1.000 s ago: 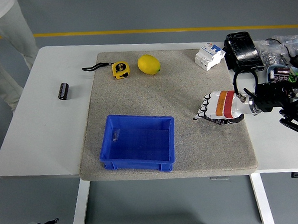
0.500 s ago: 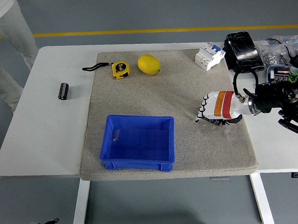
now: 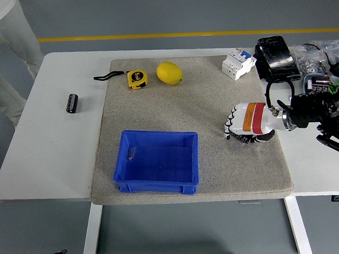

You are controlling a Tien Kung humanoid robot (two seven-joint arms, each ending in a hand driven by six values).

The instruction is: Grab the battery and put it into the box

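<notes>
Right hand (image 3: 246,124): fingers curled, closing on the battery, low over mat's right side (poised to lift, I judge).
Battery (image 3: 72,103): on mat, right side, under right hand's fingers.
Box (image 3: 157,162): blue, empty, mat's front, left of both.

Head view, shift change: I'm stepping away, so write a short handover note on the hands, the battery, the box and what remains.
Right hand: over the mat's right side, fingers curled, closing on the battery.
Left hand: at the bottom left of the view, off the mat.
Battery: lying on the mat's right side, under the right hand's fingers.
Blue box: on the mat's near edge, empty.
Done: nothing.
Left: pick up the battery, place it into the box.
</notes>
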